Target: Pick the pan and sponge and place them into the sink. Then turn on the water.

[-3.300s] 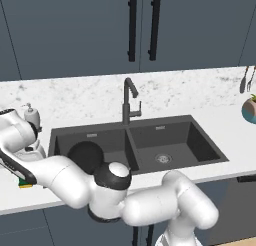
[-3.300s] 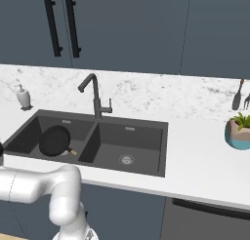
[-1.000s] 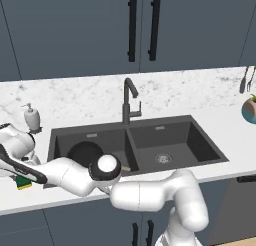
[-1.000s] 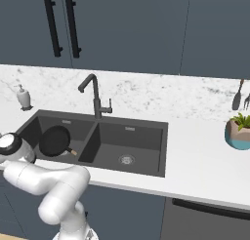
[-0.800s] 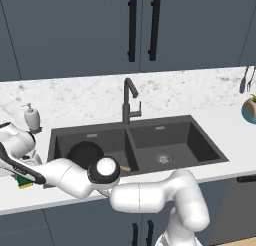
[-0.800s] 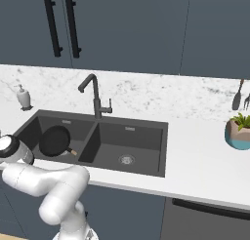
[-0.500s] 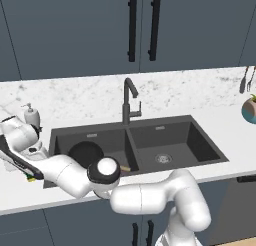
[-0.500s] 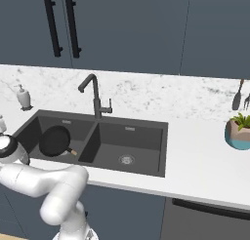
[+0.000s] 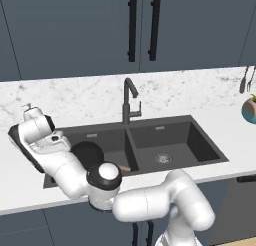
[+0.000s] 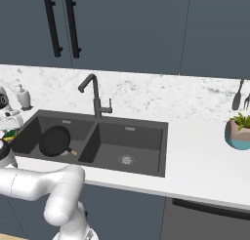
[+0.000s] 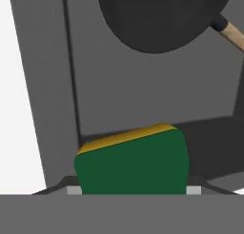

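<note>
dark grey sink (image 9: 200,145) in white marble counter (image 9: 90,97).

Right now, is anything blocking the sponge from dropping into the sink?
Nothing visible blocks it. The sponge sits in the gripper above the sink's left basin. The pan already lies farther in that basin, with bare floor between it and the sponge.

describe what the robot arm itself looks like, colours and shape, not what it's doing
The arm is made of smooth, rounded glossy white segments, thick and tubular, linked by bulbous joints. One joint shows a round black cap, and a black band runs along the white hand section at the left. No cables or printed markings are visible. In the right base view the same white tube bends at a rounded elbow.
</note>
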You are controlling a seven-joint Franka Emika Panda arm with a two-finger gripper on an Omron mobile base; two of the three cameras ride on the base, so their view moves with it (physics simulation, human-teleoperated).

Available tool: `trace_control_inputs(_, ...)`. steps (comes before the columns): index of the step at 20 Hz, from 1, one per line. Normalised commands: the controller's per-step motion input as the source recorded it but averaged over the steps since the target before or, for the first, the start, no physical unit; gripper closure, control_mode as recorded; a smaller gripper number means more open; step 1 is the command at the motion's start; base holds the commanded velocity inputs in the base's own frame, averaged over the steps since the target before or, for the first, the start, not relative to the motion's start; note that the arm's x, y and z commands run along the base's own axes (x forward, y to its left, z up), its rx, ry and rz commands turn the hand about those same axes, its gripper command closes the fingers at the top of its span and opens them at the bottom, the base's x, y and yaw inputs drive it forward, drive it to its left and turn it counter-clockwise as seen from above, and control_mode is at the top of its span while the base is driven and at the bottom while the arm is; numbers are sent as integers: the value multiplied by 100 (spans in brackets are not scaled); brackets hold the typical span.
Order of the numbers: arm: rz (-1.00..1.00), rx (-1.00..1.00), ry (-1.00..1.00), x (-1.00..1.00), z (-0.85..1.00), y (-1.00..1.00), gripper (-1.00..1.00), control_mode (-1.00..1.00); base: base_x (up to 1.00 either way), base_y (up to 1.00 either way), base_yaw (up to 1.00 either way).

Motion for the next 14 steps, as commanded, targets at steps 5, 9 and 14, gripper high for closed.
trace_control_inputs(5,6,5,0,7,0,-91,100,-100,0,0,0)
trace_control_inputs(9,6,5,0,16,0,-87,100,-100,0,0,0)
trace_control_inputs(14,7,8,0,38,0,-68,100,-100,0,0,0)
